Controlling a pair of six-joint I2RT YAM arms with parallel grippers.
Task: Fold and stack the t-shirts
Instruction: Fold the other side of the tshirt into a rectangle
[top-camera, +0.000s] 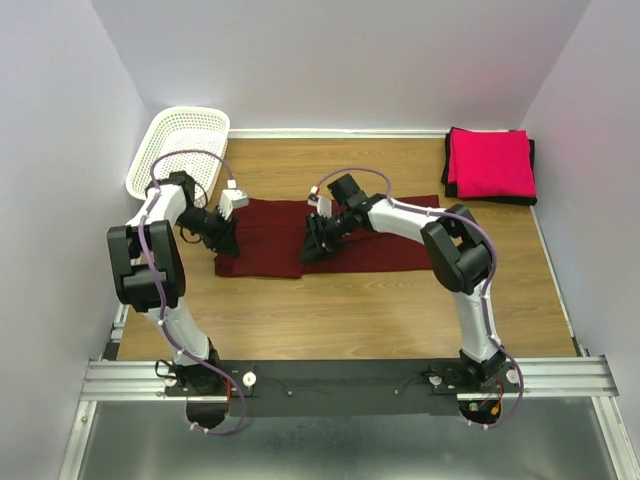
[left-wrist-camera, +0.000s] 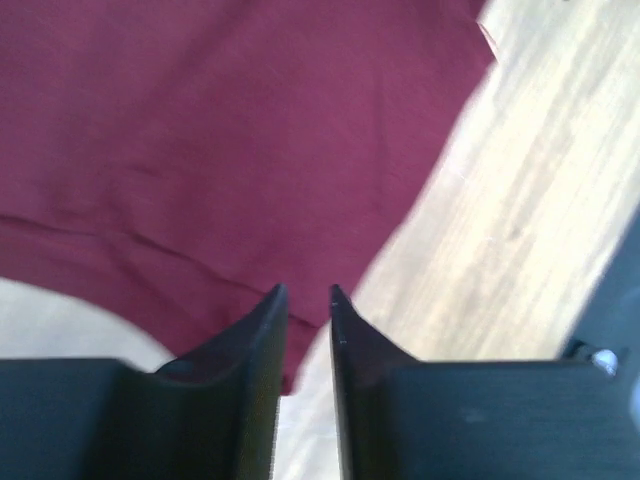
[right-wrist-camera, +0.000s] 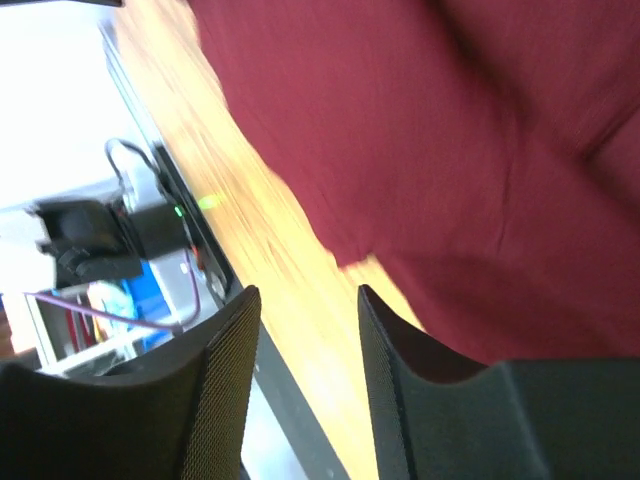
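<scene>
1. Risk: both pairs of fingers are parted and empty. Closing where they stand would likely catch bare worktop (top-camera: 350, 310) or a single layer, skewing the fold.
2. Risk: a low sweep by the right arm could rumple the maroon t-shirt (top-camera: 270, 240).
3. Left fingers (left-wrist-camera: 255, 340): narrowly parted at the shirt's 9 o'clock edge, with the hem running diagonally between the tips.
4. Right fingers (right-wrist-camera: 225, 360): spread wider, with cloth at 1 o'clock and bare wood between the tips.
5. The maroon shirt lies partly folded mid-worktop. The pink-red t-shirt (top-camera: 490, 162) sits folded on a black t-shirt (top-camera: 450, 185) at 1 o'clock.
</scene>
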